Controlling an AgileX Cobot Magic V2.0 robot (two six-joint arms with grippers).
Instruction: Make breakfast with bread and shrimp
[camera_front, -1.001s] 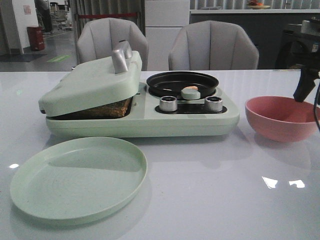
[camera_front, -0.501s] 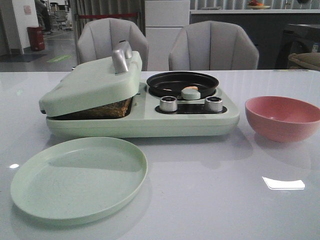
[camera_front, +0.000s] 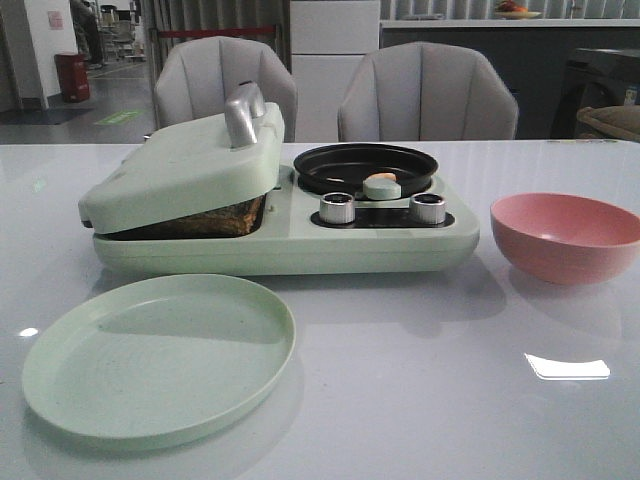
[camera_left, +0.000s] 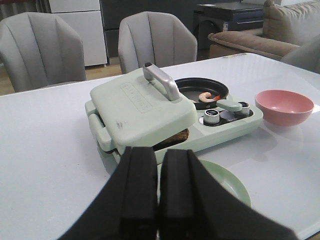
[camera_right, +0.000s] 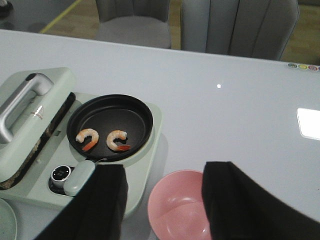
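Left gripper (camera_left: 159, 200) fingers pressed together, empty; right gripper (camera_right: 162, 200) spread wide, empty, above pink bowl (camera_right: 180, 210). Two shrimp (camera_right: 88, 138) in black pan (camera_right: 110, 127). Bread (camera_front: 215, 218) under tilted lid (camera_front: 180, 165); lid lettering unreadable. Green plate (camera_front: 160, 357) in front of the lid, near table edge.

pink bowl (camera_front: 566, 236), pale green plate (camera_front: 158, 357)
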